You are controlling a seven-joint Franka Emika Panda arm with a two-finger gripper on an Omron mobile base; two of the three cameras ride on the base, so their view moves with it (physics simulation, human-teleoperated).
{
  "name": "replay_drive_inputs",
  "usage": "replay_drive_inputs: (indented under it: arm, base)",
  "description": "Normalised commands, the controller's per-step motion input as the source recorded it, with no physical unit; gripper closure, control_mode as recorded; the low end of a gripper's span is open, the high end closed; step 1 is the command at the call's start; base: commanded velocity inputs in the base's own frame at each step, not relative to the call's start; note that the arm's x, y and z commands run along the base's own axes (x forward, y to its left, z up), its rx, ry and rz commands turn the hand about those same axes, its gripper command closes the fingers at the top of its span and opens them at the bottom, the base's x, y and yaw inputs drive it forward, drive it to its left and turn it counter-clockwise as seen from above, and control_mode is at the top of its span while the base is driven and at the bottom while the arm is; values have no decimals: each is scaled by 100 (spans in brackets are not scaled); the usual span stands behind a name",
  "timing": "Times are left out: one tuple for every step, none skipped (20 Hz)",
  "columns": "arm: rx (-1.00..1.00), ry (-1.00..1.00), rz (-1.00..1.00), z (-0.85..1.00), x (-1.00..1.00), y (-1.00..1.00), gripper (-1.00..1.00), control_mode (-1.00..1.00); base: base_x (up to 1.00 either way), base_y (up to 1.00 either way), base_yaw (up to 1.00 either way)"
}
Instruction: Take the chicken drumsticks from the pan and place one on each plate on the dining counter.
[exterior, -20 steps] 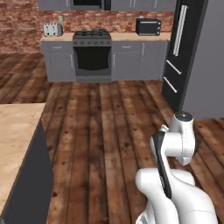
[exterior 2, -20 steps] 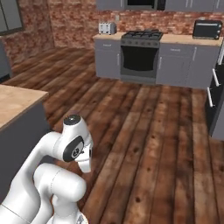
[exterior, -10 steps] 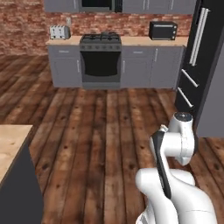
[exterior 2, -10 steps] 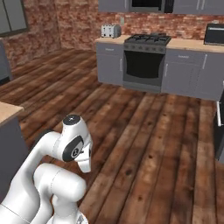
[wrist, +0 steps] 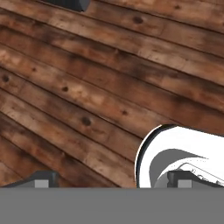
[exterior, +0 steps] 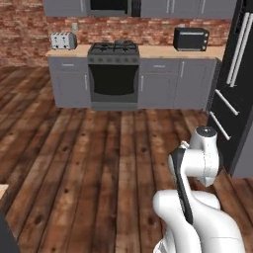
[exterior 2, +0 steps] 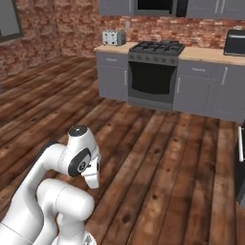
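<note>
My gripper (wrist: 111, 181) hangs over the bare wooden floor, folded in close to the arm, its two dark fingertips (wrist: 41, 179) wide apart with nothing between them: open. A small greyish shape (exterior: 121, 43) sits on top of the stove (exterior: 113, 69) at the far wall; it is too small to tell whether it is the pan. A sliver of the dining counter's tan corner (exterior: 2, 189) shows at the left edge. The drumsticks and both plates are out of view.
Grey cabinets with a tan worktop flank the stove (exterior 2: 153, 72). A toaster (exterior: 63, 40) stands on its left, a black toaster oven (exterior: 191, 38) on its right. A black fridge (exterior: 237, 89) stands at the right. Open plank floor lies between base and stove.
The whole picture has shifted: the base has moved, so the stove wall sits nearer and more central and the dining counter has slid out at the left. The arm's pose is unchanged.
</note>
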Motion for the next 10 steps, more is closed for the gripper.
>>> replay_drive_inputs:
  arm:
    - [0, 0, 0, 0, 0, 0, -100, 100]
    - [0, 0, 0, 0, 0, 0, -100, 100]
    - [0, 0, 0, 0, 0, 0, -100, 100]
    - [0, 0, 0, 0, 0, 0, -100, 100]
    - [0, 0, 0, 0, 0, 0, -100, 100]
    - [0, 0, 0, 0, 0, 0, -100, 100]
    - [0, 0, 0, 0, 0, 0, -100, 100]
    - [0, 0, 0, 0, 0, 0, -100, 100]
    - [0, 0, 0, 0, 0, 0, -100, 100]
    - [0, 0, 0, 0, 0, 0, -100, 100]
  base:
    - [100, -34, 8]
    - [100, -33, 9]
    - [100, -30, 10]
    - [100, -26, 11]
    - [100, -25, 11]
    - [100, -21, 12]
    - [100, -17, 12]
    - [100, -16, 12]
    - [100, -13, 11]
    - [100, -10, 9]
